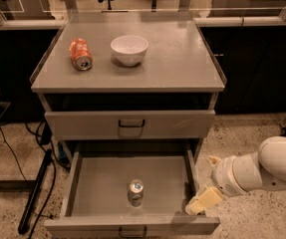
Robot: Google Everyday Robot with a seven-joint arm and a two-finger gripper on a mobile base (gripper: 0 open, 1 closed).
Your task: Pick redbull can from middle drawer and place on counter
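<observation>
Outside middle drawer [97, 226] right rim: tool [203, 184], jaws apart.

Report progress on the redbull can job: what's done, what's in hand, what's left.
Done: the middle drawer is pulled open, with the redbull can standing upright inside. In hand: the gripper is open and empty beside the drawer's right front corner, apart from the can. Left: grasp the can, lift it out and set it on the counter, where an orange soda can and a white bowl sit.
</observation>
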